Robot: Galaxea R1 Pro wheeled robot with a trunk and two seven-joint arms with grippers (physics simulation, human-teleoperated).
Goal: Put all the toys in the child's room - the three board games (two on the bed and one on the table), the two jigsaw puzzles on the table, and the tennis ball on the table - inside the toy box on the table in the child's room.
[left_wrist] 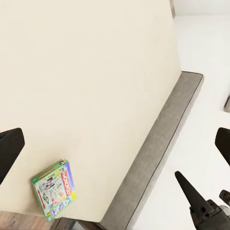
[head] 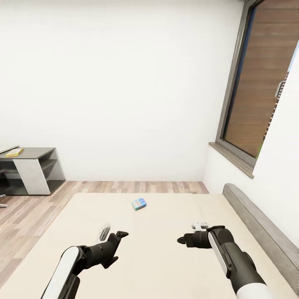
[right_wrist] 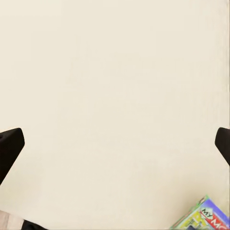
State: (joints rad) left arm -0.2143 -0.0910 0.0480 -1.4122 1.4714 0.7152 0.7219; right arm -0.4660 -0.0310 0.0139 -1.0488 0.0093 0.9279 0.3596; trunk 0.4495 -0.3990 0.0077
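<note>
One blue board game (head: pixel 139 203) lies mid-bed (head: pixel 166 257) ahead of me, a Monopoly box (left_wrist: pixel 53 189) near its edge — neither collected. My left gripper (head: pixel 118 236) and right gripper (head: pixel 182 239) hang spread, empty.

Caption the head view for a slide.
Both open grippers, left and right, hover over the bed; a small blue game box lies ahead.

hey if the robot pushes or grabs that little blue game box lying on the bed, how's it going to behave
The blue game box looks like a small, flat printed carton, so it is probably light and stiff. Lying flat on the beige mattress, it should slide when nudged instead of rolling or tipping. The soft surface may let it sink slightly, and its low profile could make gripping the edges fiddly.
</note>
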